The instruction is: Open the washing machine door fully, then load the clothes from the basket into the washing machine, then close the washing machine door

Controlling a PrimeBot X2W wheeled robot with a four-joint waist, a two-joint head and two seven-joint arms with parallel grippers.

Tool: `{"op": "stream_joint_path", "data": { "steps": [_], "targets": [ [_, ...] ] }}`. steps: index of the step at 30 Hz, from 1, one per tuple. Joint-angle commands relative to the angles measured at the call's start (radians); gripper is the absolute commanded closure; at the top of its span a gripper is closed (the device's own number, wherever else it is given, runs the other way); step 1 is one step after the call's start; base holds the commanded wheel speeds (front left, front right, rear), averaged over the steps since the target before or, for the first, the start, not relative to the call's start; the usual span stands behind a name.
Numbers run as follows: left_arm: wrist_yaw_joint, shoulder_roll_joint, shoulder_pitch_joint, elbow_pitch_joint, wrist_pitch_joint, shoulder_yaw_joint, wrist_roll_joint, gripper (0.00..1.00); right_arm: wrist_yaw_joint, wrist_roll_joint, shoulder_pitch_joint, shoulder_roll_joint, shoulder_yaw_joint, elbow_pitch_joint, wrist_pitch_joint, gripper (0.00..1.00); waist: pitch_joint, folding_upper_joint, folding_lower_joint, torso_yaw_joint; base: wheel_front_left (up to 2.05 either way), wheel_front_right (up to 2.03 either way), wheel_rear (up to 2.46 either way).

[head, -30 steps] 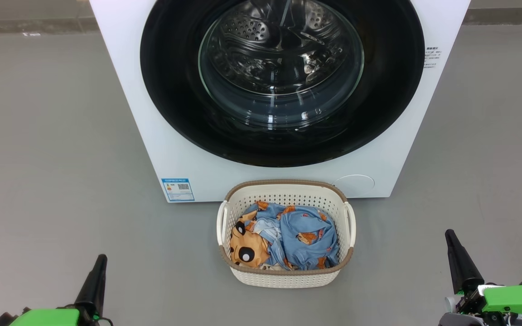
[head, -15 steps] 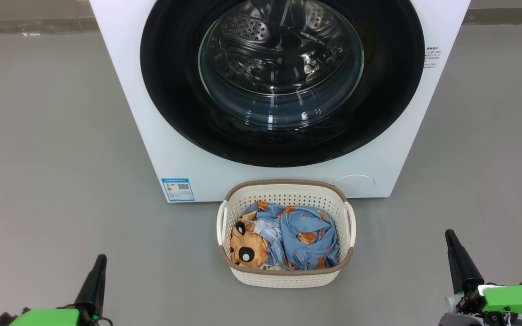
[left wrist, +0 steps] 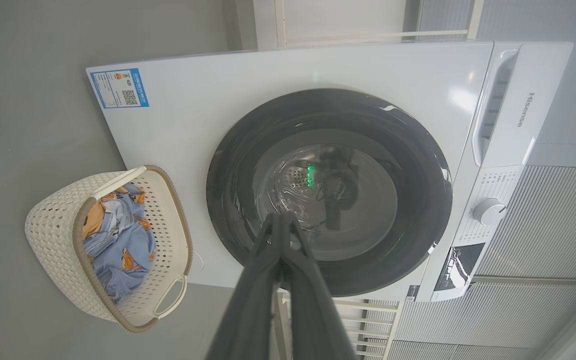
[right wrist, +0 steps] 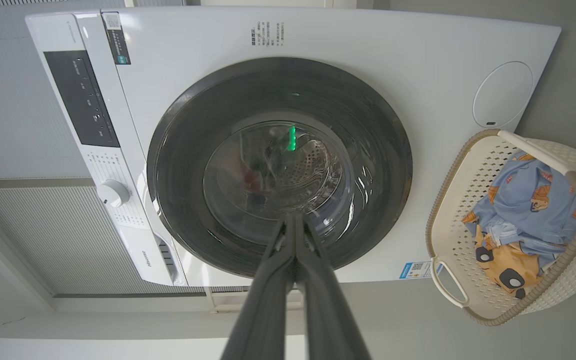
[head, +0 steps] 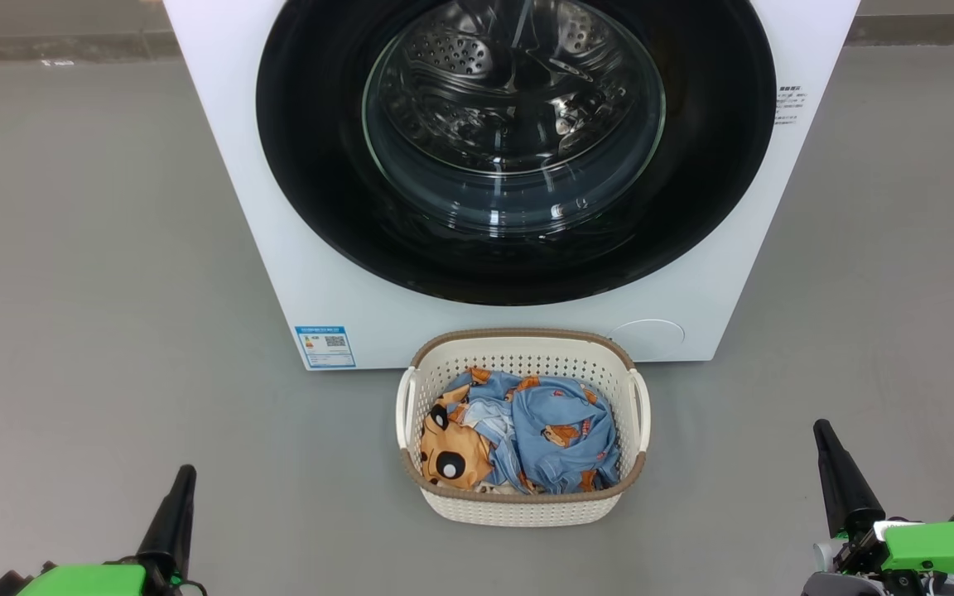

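Nothing has moved over the last second, and both views match the earlier ones. The washing machine door (head: 320,190) is shut flat on the washing machine (head: 228,165). The clothes (head: 560,439) lie in the basket (head: 518,335) on the floor (head: 96,290) just before its front. The left hand (head: 183,480) and right hand (head: 823,434) hang well back, fingers pressed together and empty. So the door-opening step has not begun.

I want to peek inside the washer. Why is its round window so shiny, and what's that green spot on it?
Head view: the door glass carries white glare streaks low down, yet the drum shows through. Left wrist view: the green spot is a reflection, probably of the robot's green parts. Right wrist view: same glint, and the picture is turned sideways.
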Motion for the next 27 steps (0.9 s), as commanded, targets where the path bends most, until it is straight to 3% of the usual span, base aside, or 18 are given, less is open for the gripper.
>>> {"op": "stream_joint_path", "data": {
  "steps": [1, 27],
  "targets": [
    [-0.003, 0.015, -0.047, -0.016, 0.005, 0.035, 0.01, 1.0, 0.002, -0.023, -0.043, -0.004, 0.021, -0.023, 0.006, 1.0, 0.0, -0.0001, 0.0, 0.0, 0.0, 0.0, 0.0],
    [-0.003, 0.013, -0.047, -0.016, 0.007, 0.037, 0.012, 1.0, 0.002, -0.025, -0.043, -0.002, 0.017, -0.023, 0.009, 1.0, 0.0, -0.0001, 0.0, 0.0, 0.0, 0.0, 0.0]
  ]
}}
